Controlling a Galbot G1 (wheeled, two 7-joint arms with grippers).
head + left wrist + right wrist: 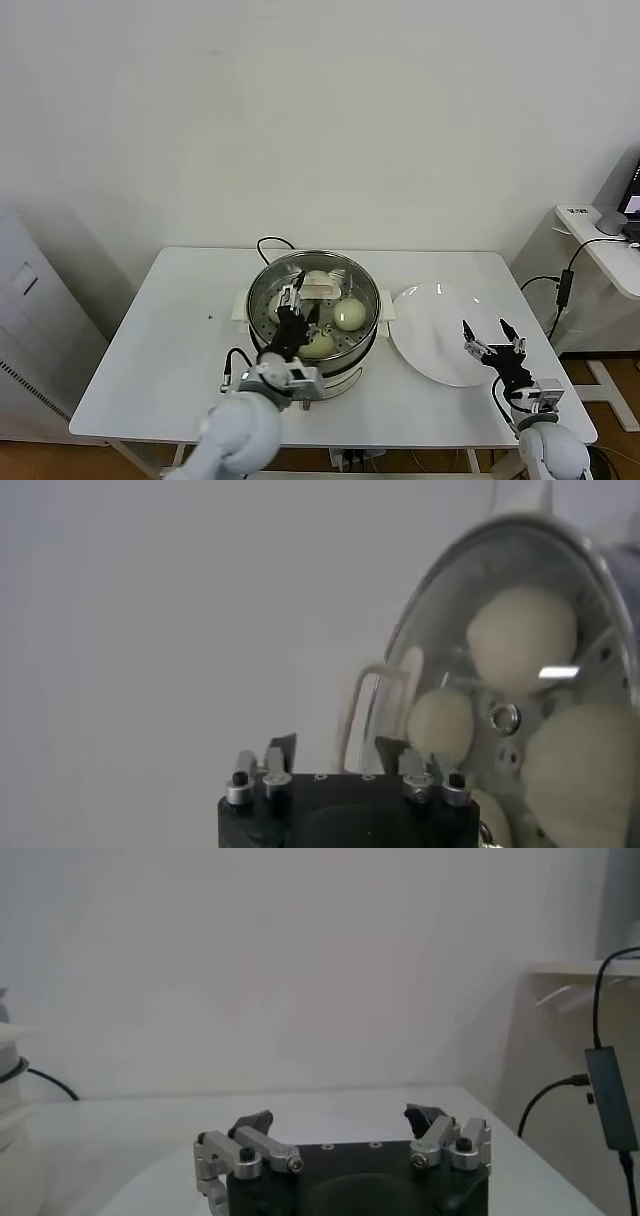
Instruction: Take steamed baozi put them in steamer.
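A flat round white plate [440, 335] lies on the white rectangular table [180, 340], just ahead of the right pincer. A black cable with an inline adapter [563, 285] hangs beyond that pincer's outer side.

Item count, tabletop
4 baozi [349, 314] are seen in 1 steamer [263, 290]; 1 plate [430, 330], 1 table [180, 330], 2 grippers: left [293, 302], right [489, 338].

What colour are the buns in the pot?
Creamy white, plain; the buns show best in the head view.
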